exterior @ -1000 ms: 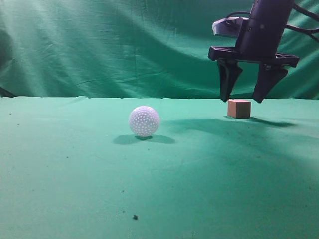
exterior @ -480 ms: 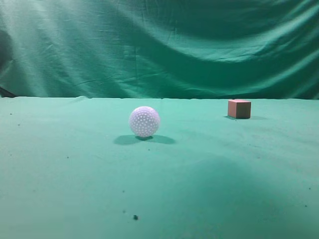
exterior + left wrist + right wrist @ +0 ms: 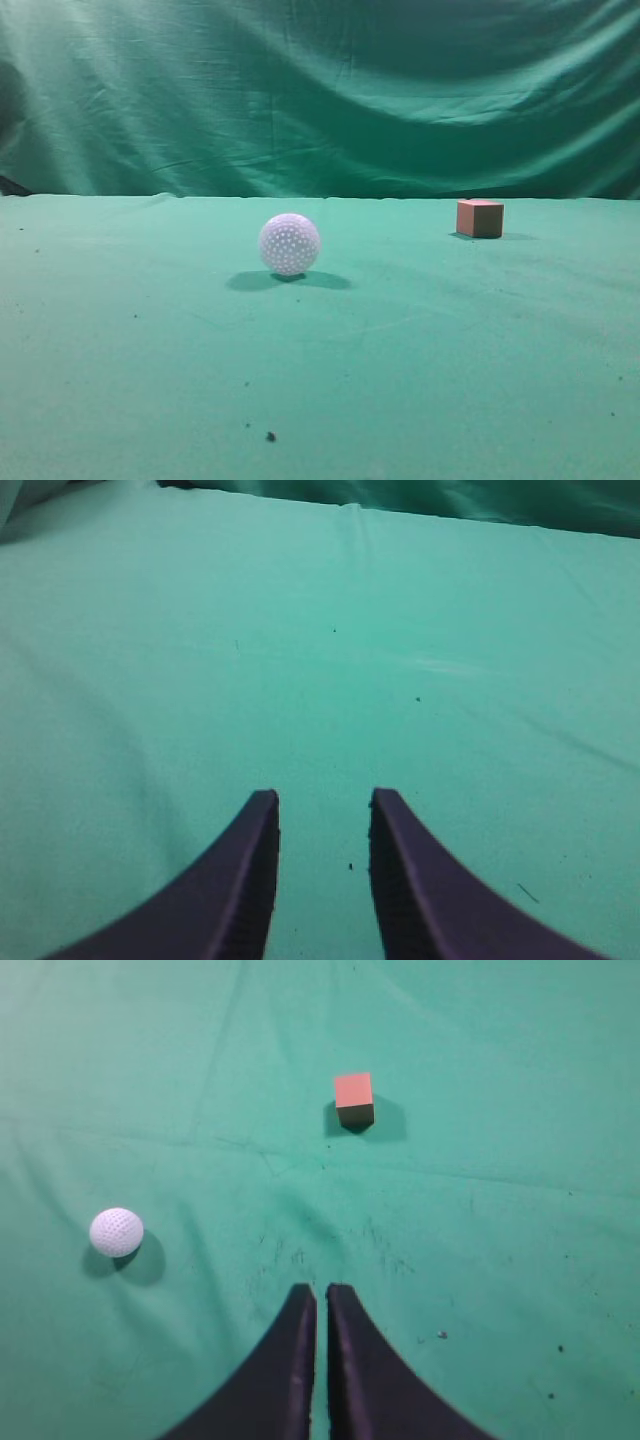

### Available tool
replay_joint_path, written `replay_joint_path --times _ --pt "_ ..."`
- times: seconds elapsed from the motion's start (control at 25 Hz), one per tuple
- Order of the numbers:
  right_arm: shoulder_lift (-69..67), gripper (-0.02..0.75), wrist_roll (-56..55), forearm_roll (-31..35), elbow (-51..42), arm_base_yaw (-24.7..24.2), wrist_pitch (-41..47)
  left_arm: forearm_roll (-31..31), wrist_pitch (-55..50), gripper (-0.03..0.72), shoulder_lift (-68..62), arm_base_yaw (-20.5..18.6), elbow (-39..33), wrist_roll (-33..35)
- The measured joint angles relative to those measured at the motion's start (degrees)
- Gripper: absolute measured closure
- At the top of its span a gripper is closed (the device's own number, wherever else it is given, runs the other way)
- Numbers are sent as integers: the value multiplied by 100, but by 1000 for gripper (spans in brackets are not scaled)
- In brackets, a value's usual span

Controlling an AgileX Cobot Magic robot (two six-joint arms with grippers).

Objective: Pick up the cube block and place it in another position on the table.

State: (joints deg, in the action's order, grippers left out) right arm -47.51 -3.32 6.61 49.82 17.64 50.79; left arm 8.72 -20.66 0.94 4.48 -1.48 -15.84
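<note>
Cube (image 3: 480,218) resting flat on the worktop (image 3: 420,360), toward the far edge and right of the middle, free of any grip. White ball (image 3: 289,243) nearer the middle, well apart from the cube.

Right claw (image 3: 320,1305) high above the cloth, tips almost touching, nothing between them; cube straight ahead of it, ball off to its left. Left claw (image 3: 322,825) parted by a modest gap, empty, over bare cloth.

Risks, judged from this layout:
- Descending with tips this close: would land on top of the cube or knock it aside instead of straddling it.
- Swinging wide to the left: could set the ball rolling.
- Loose, creased cloth: could drag under low tips and shift the cube.
</note>
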Motion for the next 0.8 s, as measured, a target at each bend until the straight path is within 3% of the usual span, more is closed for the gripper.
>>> replay_joint_path --times 0.4,0.52,0.8 --pt "933 738 -3 -300 -151 0 1048 0 0 426 0 0 0 0" --pt "1152 738 7 -629 -552 -104 492 0 0 426 0 0 0 0" --pt "2736 738 17 -743 -2479 -1311 -1537 0 0 426 0 0 0 0"
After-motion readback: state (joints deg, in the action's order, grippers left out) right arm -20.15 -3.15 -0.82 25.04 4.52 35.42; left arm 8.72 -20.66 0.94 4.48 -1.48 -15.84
